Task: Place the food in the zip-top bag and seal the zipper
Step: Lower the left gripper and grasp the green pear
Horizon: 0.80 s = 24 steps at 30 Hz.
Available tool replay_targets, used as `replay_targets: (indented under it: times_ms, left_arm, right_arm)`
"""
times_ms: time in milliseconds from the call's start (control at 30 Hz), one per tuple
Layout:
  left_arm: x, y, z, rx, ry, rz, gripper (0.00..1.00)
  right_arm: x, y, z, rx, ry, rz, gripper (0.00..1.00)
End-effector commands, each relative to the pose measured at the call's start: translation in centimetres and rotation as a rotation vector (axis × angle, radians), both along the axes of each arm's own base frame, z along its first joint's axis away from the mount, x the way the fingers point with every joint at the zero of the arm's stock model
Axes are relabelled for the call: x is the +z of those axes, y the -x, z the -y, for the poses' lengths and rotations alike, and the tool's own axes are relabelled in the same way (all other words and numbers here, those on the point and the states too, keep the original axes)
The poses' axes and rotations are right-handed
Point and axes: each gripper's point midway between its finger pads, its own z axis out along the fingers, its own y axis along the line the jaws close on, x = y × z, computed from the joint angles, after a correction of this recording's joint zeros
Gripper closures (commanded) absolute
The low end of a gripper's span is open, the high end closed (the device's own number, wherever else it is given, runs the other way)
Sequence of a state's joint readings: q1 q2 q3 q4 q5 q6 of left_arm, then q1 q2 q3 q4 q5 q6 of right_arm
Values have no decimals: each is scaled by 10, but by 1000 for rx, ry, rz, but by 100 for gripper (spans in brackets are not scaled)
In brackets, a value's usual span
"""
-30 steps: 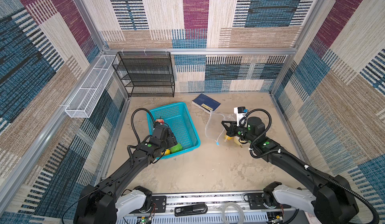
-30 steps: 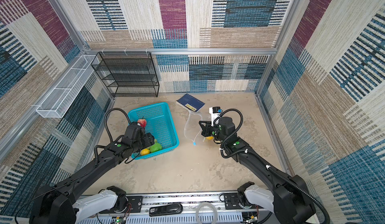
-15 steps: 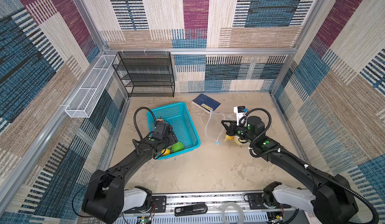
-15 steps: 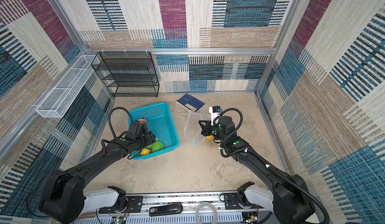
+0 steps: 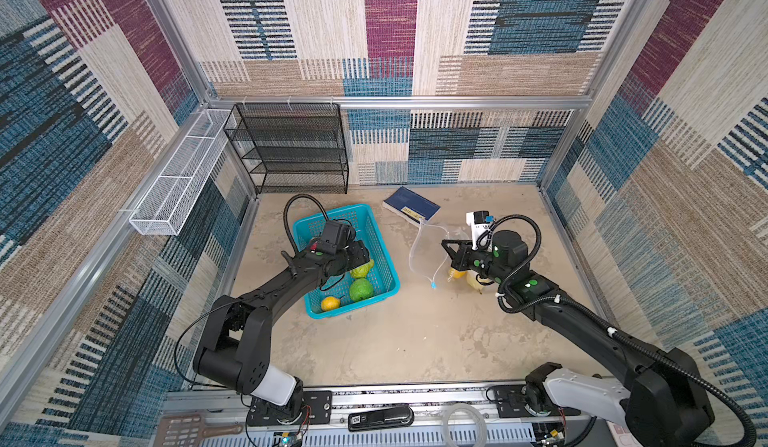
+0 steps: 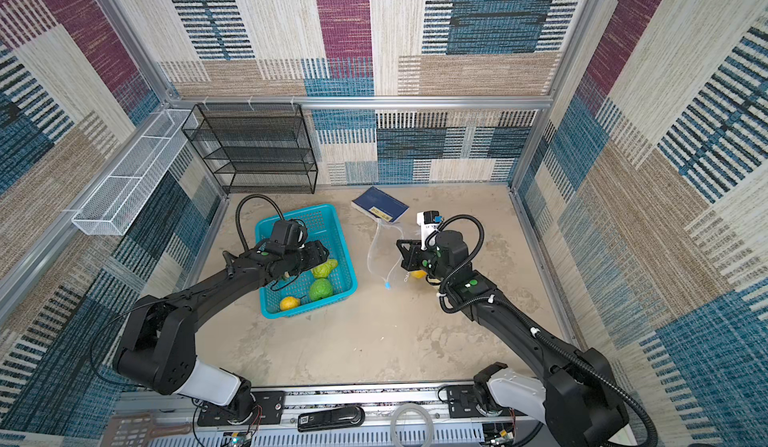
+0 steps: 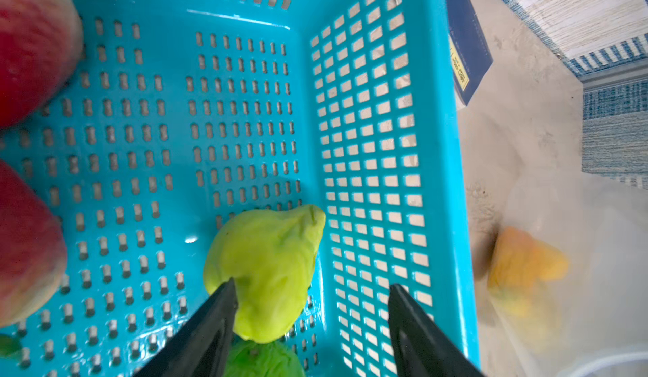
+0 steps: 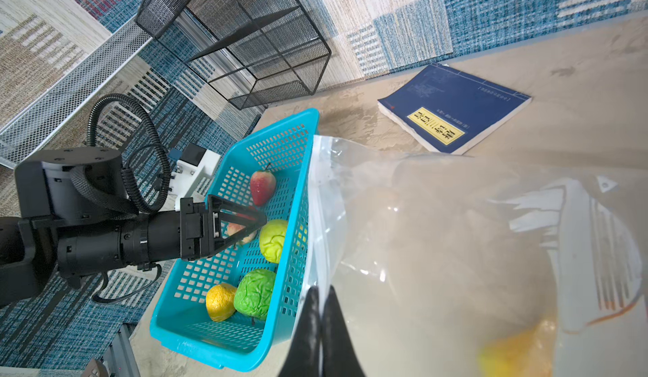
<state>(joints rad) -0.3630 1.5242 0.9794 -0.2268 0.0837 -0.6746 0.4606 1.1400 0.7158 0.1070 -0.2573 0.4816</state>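
2 tools: L tool (image 7: 312, 286) released, fingers either side of a wrinkled yellow-green pear-shaped fruit (image 7: 270, 270) in the perforated teal plastic basket (image 7: 452, 147). R tool (image 8: 321, 291) clenched on the clear crinkly zip-top bag (image 8: 438, 235) edge. Bag is on the desk (image 5: 415, 332) at 3 o'clock of basket, w/ orange piece (image 8: 519, 350) inside.

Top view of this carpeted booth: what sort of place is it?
Probably a robot training cell, not a home: carpet-lined walls in an aluminium frame, two black arms mounted on a front rail, and props like toy fruit in a teal basket.
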Motion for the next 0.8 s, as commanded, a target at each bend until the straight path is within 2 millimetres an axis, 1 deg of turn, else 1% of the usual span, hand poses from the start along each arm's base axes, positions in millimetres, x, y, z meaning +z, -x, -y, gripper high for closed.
replay_targets:
  times_ms: [0, 133, 200, 267, 400, 467, 567, 700, 767]
  left_arm:
    - [-1, 3, -11, -20, -96, 2, 28]
    - [-7, 11, -18, -42, -146, -10, 26]
    - [-8, 12, -20, -74, -182, -12, 25]
    - [-7, 11, -19, -125, -221, 1, 24]
    - [-4, -1, -13, -248, -290, 47, 22]
    - [-9, -6, -13, -288, -331, 29, 21]
    - [-19, -13, -5, -363, -331, 8, 21]
    - [-33, -13, 7, -454, -312, -32, 20]
    - [-38, -12, 9, -473, -308, -48, 20]
  right_arm:
    - [7, -3, 3, -17, 4, 30, 100]
    - [5, -5, -1, -6, 5, 28, 100]
    - [4, -6, -3, 1, 3, 23, 100]
    - [3, -6, -4, 8, 0, 19, 100]
    - [4, -6, -3, 4, 1, 21, 100]
    - [3, -5, -2, 0, 1, 20, 100]
    - [4, -5, -1, -2, 2, 19, 100]
    - [5, -4, 1, -10, 15, 22, 100]
    - [5, -4, 2, -17, 19, 24, 100]
